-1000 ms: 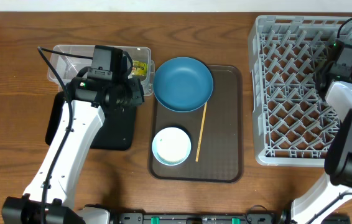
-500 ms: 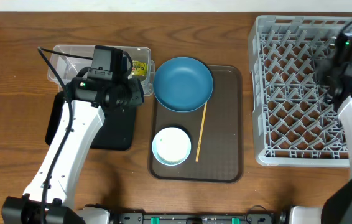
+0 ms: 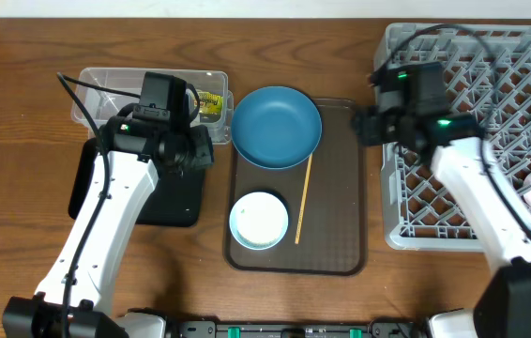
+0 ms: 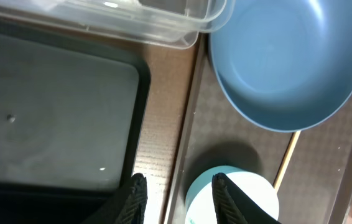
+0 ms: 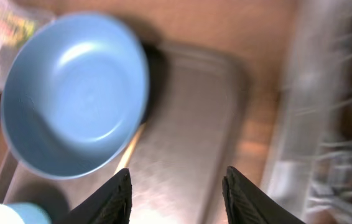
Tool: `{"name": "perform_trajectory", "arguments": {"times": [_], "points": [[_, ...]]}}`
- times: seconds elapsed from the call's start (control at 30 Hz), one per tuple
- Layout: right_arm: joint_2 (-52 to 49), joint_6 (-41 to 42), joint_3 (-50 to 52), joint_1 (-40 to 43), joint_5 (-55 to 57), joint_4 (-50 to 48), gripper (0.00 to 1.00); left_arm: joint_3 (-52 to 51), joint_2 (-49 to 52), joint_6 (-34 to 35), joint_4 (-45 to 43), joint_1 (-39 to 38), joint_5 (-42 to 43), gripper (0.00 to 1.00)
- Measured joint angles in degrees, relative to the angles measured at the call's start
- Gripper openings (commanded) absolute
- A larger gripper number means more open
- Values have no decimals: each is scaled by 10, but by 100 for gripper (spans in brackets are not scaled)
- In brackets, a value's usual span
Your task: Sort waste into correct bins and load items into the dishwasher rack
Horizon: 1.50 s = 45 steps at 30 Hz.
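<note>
— Pose on the left?
— Stretched up from the near left corner and bent over the shallow black tray (image 3: 176,202). Ends in the left gripper (image 4: 178,186), pointing down above the left rim of the brown serving tray (image 3: 336,216).
— Fingers?
— Spread apart, gripping nothing, framing the far edge of the small pale bowl (image 4: 232,198) from above.
— And on the right?
— Swung across from the near right, forearm lying over the grey dishwasher rack (image 3: 462,221). Right gripper (image 5: 177,186) out past the rack's left wall, above the brown tray. Parted too, and empty.
— Whereabouts of the large blue bowl (image 3: 277,126)?
— At the far end of the brown tray, upright, close beside the clear tub (image 3: 106,89). Round, smooth, matte inside.
— Other shapes and surfaces?
— Beside the pale bowl, on its right, a thin yellow stick (image 3: 303,199), laid straight along the tray. Inside the see-through tub's right end, a printed yellow-green wrapper (image 3: 211,101). Lattice of pegs all through the rack. Fine checked texture on the brown tray, rounded corners. Wood grain across the table (image 3: 22,188).
</note>
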State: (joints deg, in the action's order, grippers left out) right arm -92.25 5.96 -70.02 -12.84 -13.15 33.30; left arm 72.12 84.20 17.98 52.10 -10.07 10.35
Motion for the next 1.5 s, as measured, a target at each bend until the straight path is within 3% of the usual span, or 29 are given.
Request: {"name": "perform_trajectory", "arguments": {"times": [0.4,0.6,0.9,1.2,1.5], "points": [[-23,59,0,-166,9,142,53,0,0,0,24,0,-2,36],[-23,140,1,-190,90,210,54,-2,0,0,52,-22,-3,36],[3,182,1,-163,196,258,59,-2,2,5,54,-127,-2,36],[127,191,-1,-40,227,269,66,-20,54,58,18,-208,-2,37],[139,188,-1,26,235,306,69,-24,134,86,-28,-269,-2,37]]}}
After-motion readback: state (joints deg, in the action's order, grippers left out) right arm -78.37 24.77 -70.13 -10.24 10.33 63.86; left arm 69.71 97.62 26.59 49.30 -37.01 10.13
